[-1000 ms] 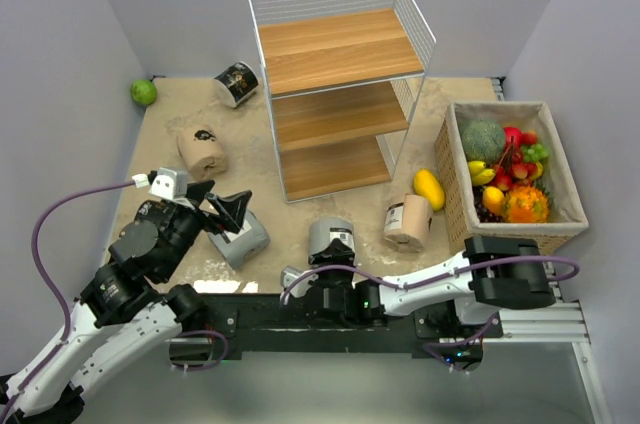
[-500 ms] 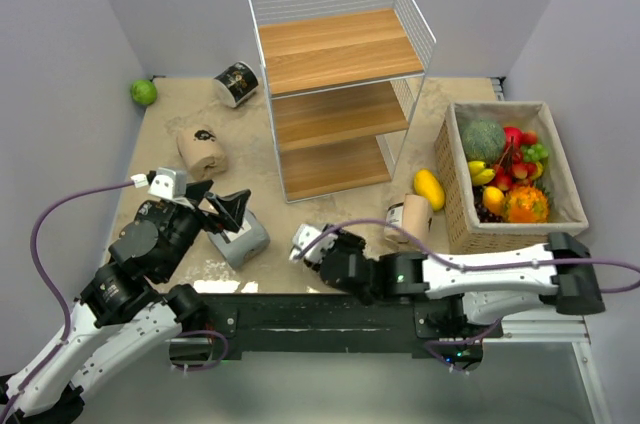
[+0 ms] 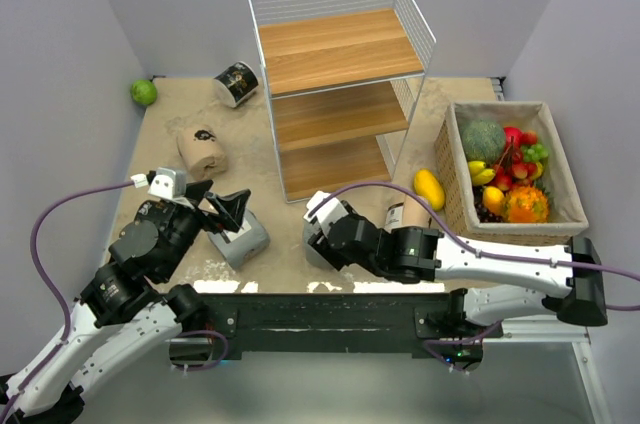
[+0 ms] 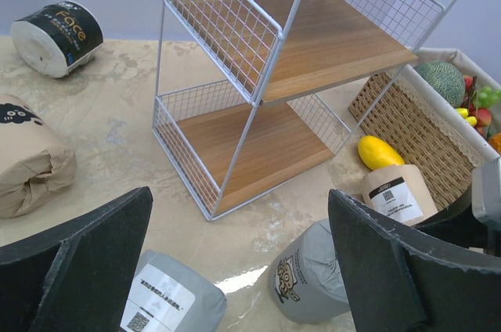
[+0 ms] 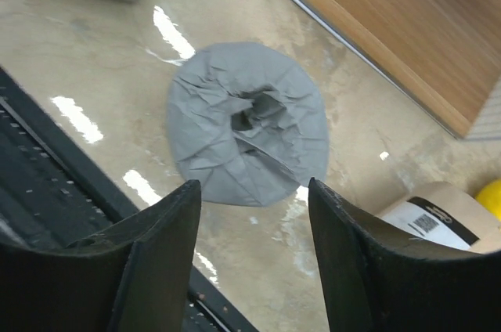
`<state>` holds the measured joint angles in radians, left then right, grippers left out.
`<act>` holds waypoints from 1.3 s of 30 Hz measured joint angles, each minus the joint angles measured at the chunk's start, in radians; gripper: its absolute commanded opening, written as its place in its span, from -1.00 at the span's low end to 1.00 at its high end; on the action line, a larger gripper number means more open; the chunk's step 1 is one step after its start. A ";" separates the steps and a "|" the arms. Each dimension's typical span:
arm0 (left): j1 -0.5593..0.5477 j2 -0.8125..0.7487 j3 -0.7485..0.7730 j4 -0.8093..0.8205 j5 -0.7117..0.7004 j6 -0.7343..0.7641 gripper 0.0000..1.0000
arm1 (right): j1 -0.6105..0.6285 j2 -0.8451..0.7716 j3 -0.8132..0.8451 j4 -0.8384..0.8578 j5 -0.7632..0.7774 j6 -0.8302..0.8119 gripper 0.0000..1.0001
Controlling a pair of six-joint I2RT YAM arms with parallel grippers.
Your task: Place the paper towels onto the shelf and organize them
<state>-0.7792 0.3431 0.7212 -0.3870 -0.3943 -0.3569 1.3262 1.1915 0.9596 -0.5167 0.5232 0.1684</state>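
The tall three-tier shelf of brown wooden boards in a white wire frame (image 3: 340, 49) is standing at the back of the beige marbled desk (image 3: 170, 119); every paper towel roll in view is resting on the desk around it. The right gripper (image 5: 252, 185) is hovering just in front of the shelf's lowest board, its jaws spread wide and holding nothing; an upright grey plastic-wrapped roll (image 5: 246, 120) is standing beneath it, its crumpled top showing between and beyond the fingertips, untouched by them. The left gripper (image 4: 240, 218) is hanging in front of the shelf and off to its left, jaws likewise spread and empty, above a second grey roll lying on its side (image 3: 240, 239). A beige roll with a dark cartoon print (image 3: 203, 149) is lying to the shelf's left; a black roll with gold print (image 3: 237, 82) is lying by the shelf's back left corner; another beige roll (image 3: 412, 212) is standing in front of the shelf's right corner, just beside a yellow mango (image 3: 428, 187); a beige woven basket of fruit (image 3: 500, 109) is sitting to the shelf's right.
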 measured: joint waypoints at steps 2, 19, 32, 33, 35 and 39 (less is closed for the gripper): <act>0.000 0.000 0.000 0.000 0.000 0.000 0.99 | 0.000 0.000 0.018 0.013 -0.032 0.005 0.28; 0.000 -0.001 0.000 -0.002 -0.004 0.000 1.00 | -0.021 0.283 0.140 0.046 -0.100 0.097 0.08; 0.000 -0.003 0.000 -0.003 -0.004 0.000 1.00 | -0.020 0.328 0.111 0.081 -0.060 0.130 -0.08; 0.000 -0.003 0.000 -0.003 -0.004 0.000 1.00 | -0.020 0.328 0.111 0.083 -0.059 0.130 -0.08; 0.000 -0.003 0.000 -0.003 -0.004 0.000 1.00 | -0.020 0.328 0.104 0.091 -0.053 0.130 -0.07; 0.000 -0.003 0.000 -0.003 -0.004 0.000 1.00 | -0.020 0.328 0.092 0.099 -0.050 0.130 -0.10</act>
<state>-0.7792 0.3401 0.7216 -0.3897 -0.3985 -0.3573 1.3060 1.5196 1.0515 -0.4179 0.4728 0.2985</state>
